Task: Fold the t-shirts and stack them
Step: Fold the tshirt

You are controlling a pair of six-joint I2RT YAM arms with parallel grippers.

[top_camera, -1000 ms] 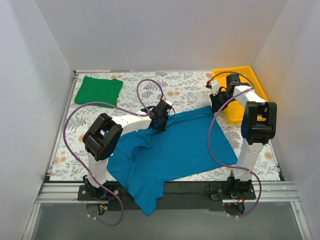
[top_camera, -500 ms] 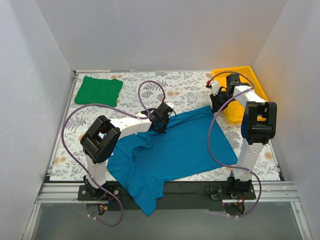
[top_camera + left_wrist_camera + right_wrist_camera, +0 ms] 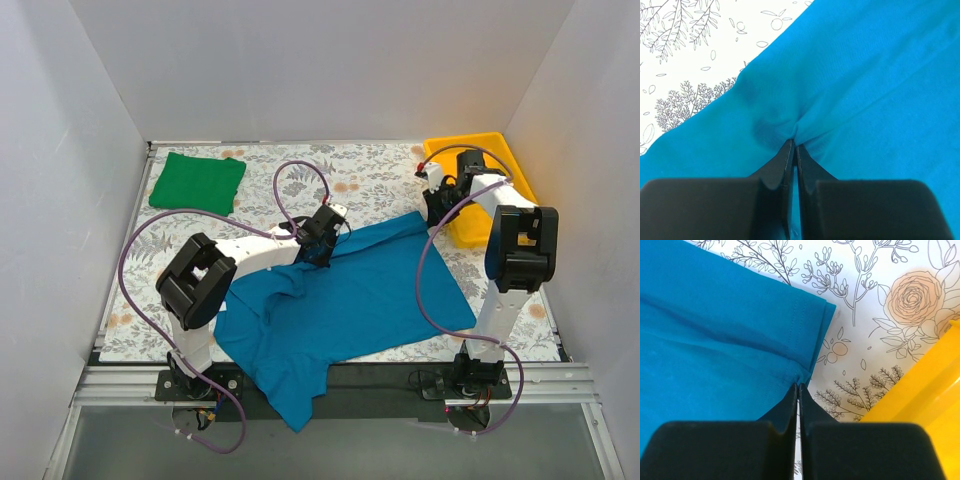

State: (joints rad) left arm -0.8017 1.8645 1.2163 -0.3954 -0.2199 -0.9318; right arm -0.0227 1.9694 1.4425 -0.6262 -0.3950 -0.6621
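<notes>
The teal-blue t-shirt (image 3: 350, 300) lies spread across the near half of the table, and one part of it hangs over the front edge. My left gripper (image 3: 318, 250) is shut on a pinched fold at its far edge; in the left wrist view the cloth (image 3: 865, 75) bunches at the closed tips (image 3: 794, 142). My right gripper (image 3: 432, 215) is shut on the shirt's far right hem corner (image 3: 805, 335), its tips (image 3: 798, 386) pressed together there. The green t-shirt (image 3: 197, 182) lies folded at the far left.
A yellow plastic tray (image 3: 500, 150) stands at the far right corner, just beside the right gripper, and its wall (image 3: 935, 385) shows in the right wrist view. A flower-patterned cloth (image 3: 370, 180) covers the table. White walls enclose three sides.
My left gripper has shut on the blue shirt's far edge, and its arm has shifted slightly. The right gripper has kept its grip on the corner.
</notes>
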